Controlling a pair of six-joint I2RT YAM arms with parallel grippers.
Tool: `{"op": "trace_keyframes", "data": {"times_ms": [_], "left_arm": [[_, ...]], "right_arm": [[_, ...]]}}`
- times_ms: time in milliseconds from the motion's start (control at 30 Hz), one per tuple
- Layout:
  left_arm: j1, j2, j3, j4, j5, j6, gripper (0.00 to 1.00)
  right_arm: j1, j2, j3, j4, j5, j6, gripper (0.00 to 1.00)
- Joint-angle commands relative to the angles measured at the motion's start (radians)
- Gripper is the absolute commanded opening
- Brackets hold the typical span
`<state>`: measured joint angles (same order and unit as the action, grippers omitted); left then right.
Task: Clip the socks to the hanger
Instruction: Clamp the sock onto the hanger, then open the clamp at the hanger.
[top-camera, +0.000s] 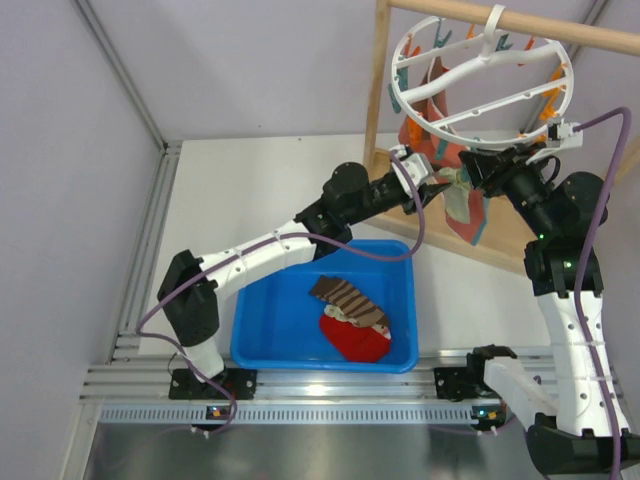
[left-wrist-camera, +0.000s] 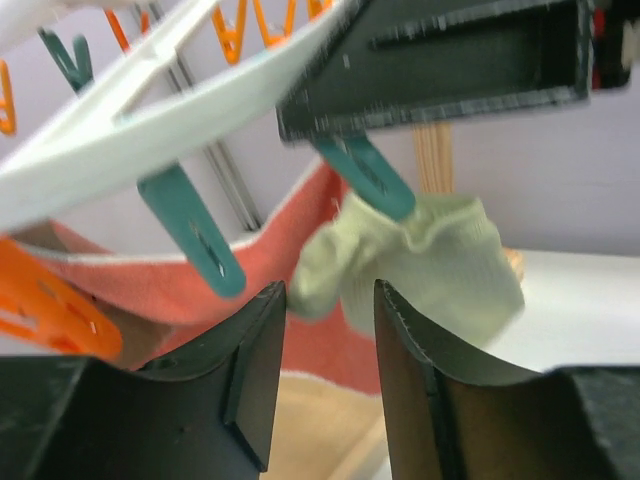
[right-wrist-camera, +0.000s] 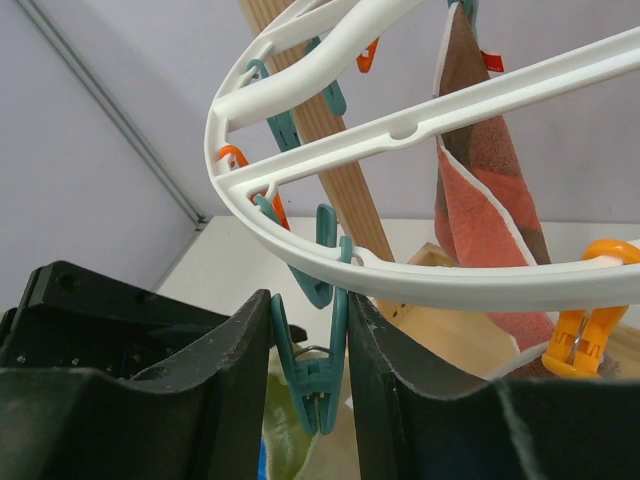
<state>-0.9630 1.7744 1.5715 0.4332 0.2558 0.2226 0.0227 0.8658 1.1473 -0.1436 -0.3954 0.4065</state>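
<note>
The hanger (right-wrist-camera: 480, 283) is white with teal and orange pegs (left-wrist-camera: 190, 230); the sock (left-wrist-camera: 440, 265) is pale yellow, the cloth (left-wrist-camera: 130, 282) salmon-red.

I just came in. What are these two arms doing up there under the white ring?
The two arms are clipping a cream sock to the hanger. The right gripper has a teal peg between its fingers under the ring, and the sock seems to hang from that peg. The left gripper is open in front of the sock and does not hold it. A brown sock and a red sock lie in the blue bin below.
</note>
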Motion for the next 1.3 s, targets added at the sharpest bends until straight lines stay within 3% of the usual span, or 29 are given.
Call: {"op": "trace_keyframes", "data": {"times_ms": [0, 133, 333, 567, 900, 1267], "left_arm": [[0.006, -0.148, -0.088, 0.002, -0.02, -0.046, 0.46], [0.007, -0.205, -0.185, 0.002, -0.073, -0.091, 0.5], [0.03, -0.153, -0.13, 0.016, -0.188, -0.141, 0.55], [0.04, -0.063, -0.033, 0.078, -0.148, -0.226, 0.54], [0.041, 0.017, 0.03, 0.118, -0.116, -0.287, 0.54], [0.037, 0.059, 0.091, 0.131, -0.116, -0.302, 0.55]], "right_arm": [[-0.006, -0.024, 0.051, -0.031, 0.016, -0.028, 0.34], [-0.007, -0.037, 0.052, -0.04, 0.026, -0.041, 0.34], [-0.007, -0.062, 0.071, -0.088, 0.05, -0.089, 0.42], [-0.009, -0.1, 0.103, -0.151, 0.081, -0.155, 0.51], [-0.01, -0.123, 0.124, -0.186, 0.078, -0.181, 0.52], [-0.009, -0.126, 0.074, -0.126, -0.095, -0.103, 0.54]]}}
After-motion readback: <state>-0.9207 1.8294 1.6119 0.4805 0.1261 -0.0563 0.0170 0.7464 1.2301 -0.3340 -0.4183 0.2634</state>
